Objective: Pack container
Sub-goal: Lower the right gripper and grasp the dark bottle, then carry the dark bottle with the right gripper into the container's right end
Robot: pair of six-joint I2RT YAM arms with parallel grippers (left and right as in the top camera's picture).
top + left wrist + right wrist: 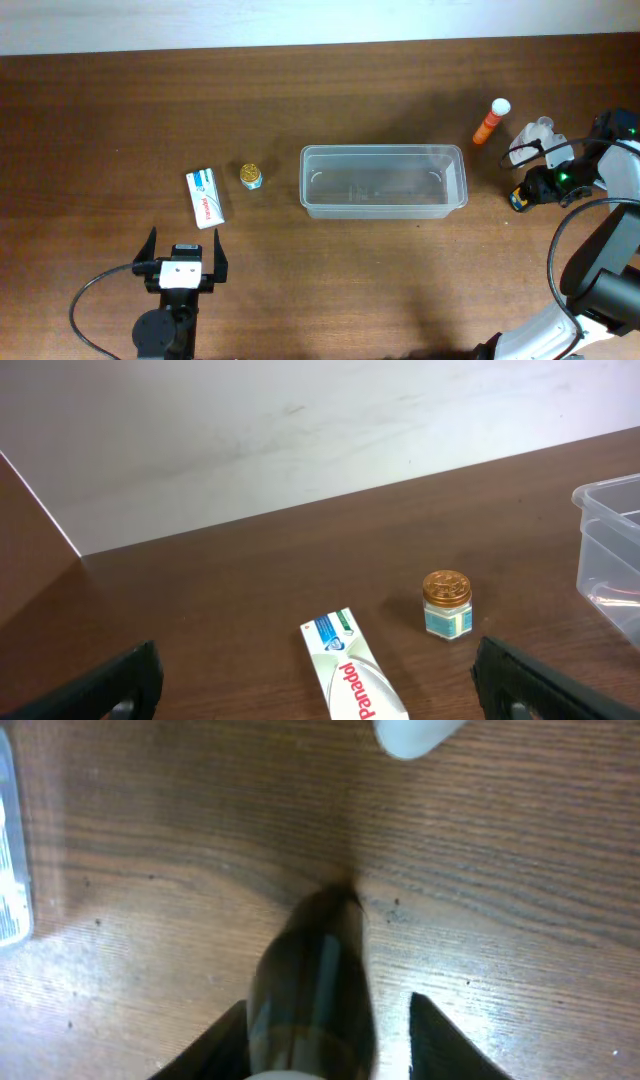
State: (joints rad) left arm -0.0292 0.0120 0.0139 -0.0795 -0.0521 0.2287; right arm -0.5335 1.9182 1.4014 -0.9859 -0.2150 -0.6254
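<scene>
The clear plastic container (383,151) stands empty at the table's middle; its corner shows in the left wrist view (608,500) and its edge in the right wrist view (10,870). My right gripper (528,190) (328,1020) is low at the table, right of the container, open around a small dark bottle (517,200) (315,960). The left finger touches the bottle and a gap shows at the right finger. My left gripper (183,250) (320,680) is open and empty, just in front of a white Panadol box (204,198) (352,675).
A small jar with a gold lid (251,176) (446,603) stands between the box and the container. An orange tube with a white cap (491,121) and a pale clear bottle (535,133) (415,732) lie at the back right, close to my right arm.
</scene>
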